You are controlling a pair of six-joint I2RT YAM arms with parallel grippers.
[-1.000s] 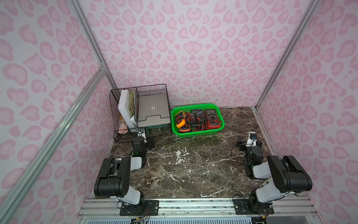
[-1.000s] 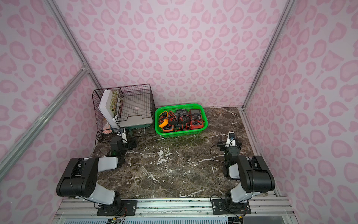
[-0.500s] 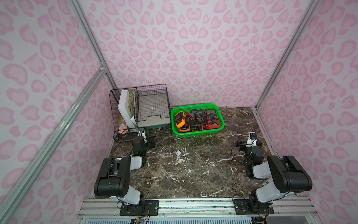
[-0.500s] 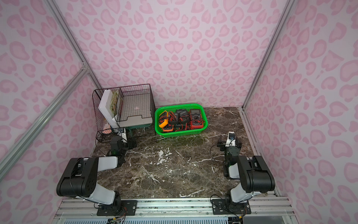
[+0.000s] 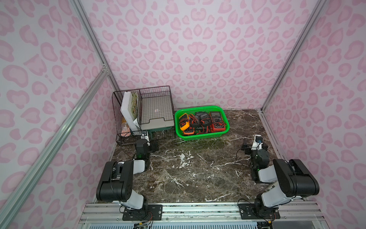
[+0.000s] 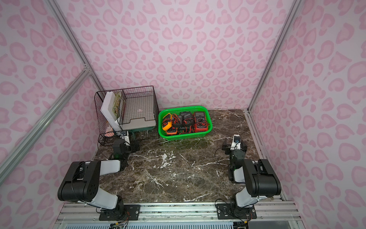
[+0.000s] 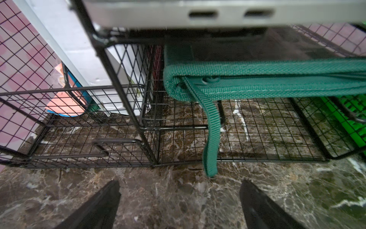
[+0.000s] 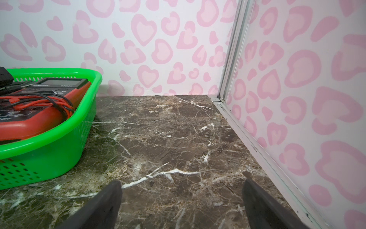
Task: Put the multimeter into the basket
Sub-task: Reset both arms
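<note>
While left gripper point(image 7: 181, 182) and right gripper point(image 8: 182, 182) gape empty, basket point(image 5: 202, 136) holds perhaps five multimeters point(image 5: 215, 118), leads hiding some.

So the right gripper point(image 8: 181, 184) hangs low over the marble tabletop point(image 8: 168, 128), jaws spread wide. The green basket point(image 8: 49, 158) sits close by with a red multimeter point(image 8: 35, 121) lying inside, red and black leads point(image 8: 49, 103) piled on top. Pink spotted wall point(image 8: 158, 39) behind it all.
</note>
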